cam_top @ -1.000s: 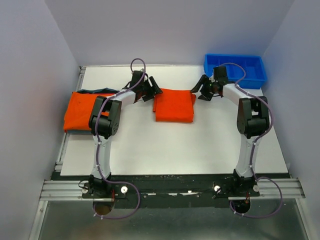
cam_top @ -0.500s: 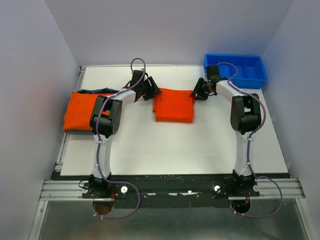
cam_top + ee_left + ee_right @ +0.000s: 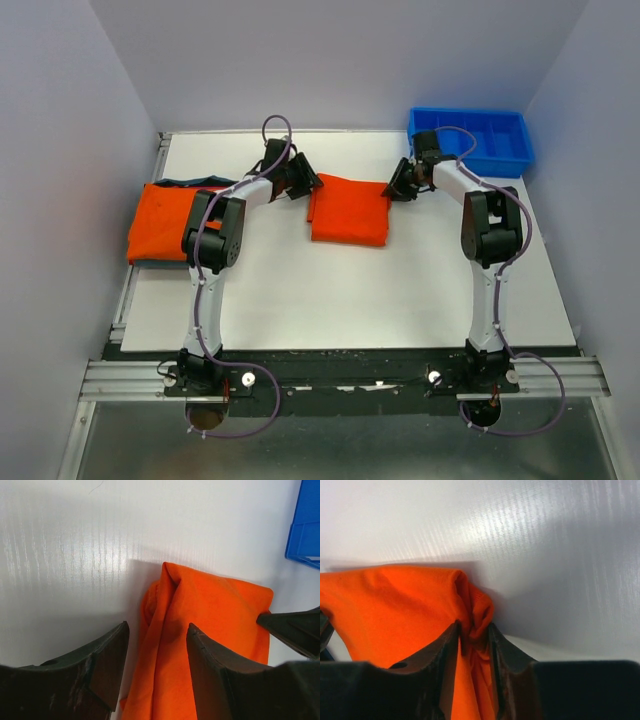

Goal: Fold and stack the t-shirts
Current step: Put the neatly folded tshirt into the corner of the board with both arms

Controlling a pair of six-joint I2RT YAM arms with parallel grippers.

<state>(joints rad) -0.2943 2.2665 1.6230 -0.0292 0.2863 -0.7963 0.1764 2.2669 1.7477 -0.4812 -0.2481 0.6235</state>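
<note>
- The shirt [image 3: 348,212] is a folded orange block, flat on the bench [image 3: 350,290] about midway between my two arms. It is slightly wider across than it is deep.
- Its far edge runs left to right, and I have one set of fingers at each end of that edge. The rest of the cloth lies on the near side, toward my bases.
- My right fingers [image 3: 393,187] are at the far right corner. In the wrist view they are closed down to a narrow slit, with a bunched fold of orange cloth pinched between them.
- My left fingers [image 3: 308,184] are at the far left corner. They are spread wide on either side of the rumpled corner: the cloth runs up between them, but I cannot see either finger pressing on it. I judge this side not yet gripped.
- So the edge is held at one end only. I think the left side must close before anything is raised, or the block will hang skewed from the right corner and come unfolded.
- The stack [image 3: 160,225] lies well to the left at the bench edge, orange on top with a dark strip showing along its far side. My left arm is the nearer one to it, so I expect any carry would go leftward along the line of the held edge.
- The blue bin [image 3: 505,168] sits in the far right corner behind my right arm, apart from the shirt.
</note>
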